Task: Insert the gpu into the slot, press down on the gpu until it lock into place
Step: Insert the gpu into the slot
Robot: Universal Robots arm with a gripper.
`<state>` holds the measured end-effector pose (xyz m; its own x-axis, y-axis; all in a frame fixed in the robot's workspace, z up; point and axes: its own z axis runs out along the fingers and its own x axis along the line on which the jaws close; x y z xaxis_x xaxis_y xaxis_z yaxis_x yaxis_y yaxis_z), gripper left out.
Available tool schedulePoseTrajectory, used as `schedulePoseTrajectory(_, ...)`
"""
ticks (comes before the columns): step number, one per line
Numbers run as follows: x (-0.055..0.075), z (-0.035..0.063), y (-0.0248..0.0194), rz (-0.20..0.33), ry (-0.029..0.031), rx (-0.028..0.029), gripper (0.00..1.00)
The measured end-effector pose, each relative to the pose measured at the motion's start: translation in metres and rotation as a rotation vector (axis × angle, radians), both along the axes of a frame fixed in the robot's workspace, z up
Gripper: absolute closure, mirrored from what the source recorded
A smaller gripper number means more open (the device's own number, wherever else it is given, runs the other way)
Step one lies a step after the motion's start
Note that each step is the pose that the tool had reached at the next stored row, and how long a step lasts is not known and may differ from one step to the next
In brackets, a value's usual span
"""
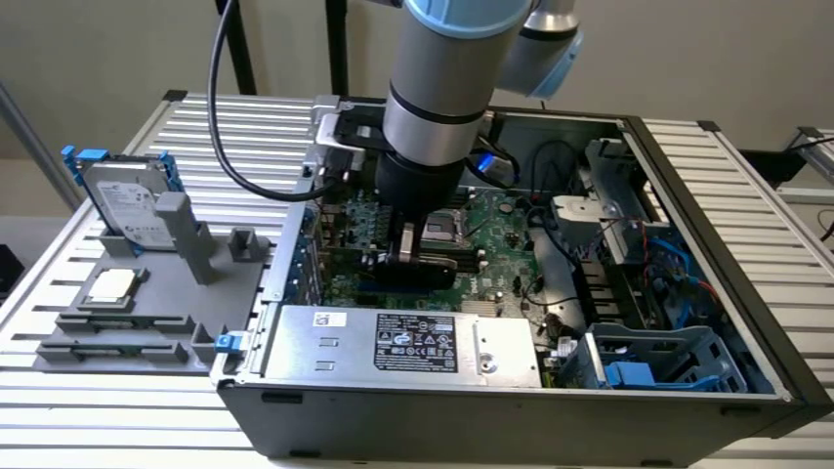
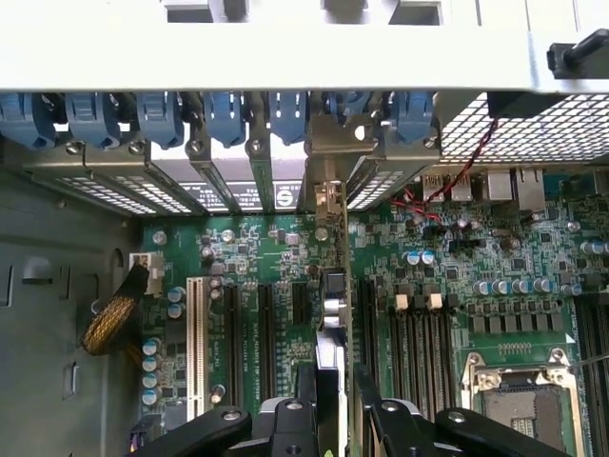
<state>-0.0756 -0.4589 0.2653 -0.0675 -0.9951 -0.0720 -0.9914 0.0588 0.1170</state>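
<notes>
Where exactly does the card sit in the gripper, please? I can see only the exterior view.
Observer: In the wrist view the card stands on edge, and the gripper has one finger on each side of it.
Operator: Thank you. Where does its far end reach?
Observer: Its metal bracket ends right next to a row of blue clips.
Operator: And what lies alongside the card?
Observer: Black slots run parallel to it on both sides. A white slot lies farther off, apart from the card.
</notes>
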Motion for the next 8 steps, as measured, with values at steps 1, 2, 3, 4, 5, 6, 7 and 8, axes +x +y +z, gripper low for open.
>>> schedulePoseTrajectory(1,0.0003,0.0000,0.0000,0.000,0.0021,-0.0003,0.74)
schedulePoseTrajectory(2,0.0007,0.0000,0.0000,0.000,0.0045,-0.0007,0.74)
schedulePoseTrajectory(3,0.0011,0.0000,0.0000,0.000,0.0065,-0.0013,0.74)
schedulePoseTrajectory(4,0.0015,0.0000,0.0000,0.000,0.0082,-0.0021,0.74)
schedulePoseTrajectory(5,0.0018,0.0000,0.0000,0.000,0.0092,-0.0034,0.74)
schedulePoseTrajectory(6,0.0021,0.0001,0.0000,0.000,0.0100,-0.0044,0.74)
schedulePoseTrajectory(7,0.0025,0.0001,0.0000,0.000,0.0107,-0.0049,0.74)
schedulePoseTrajectory(8,0.0029,0.0000,0.0000,0.000,0.0115,-0.0052,0.74)
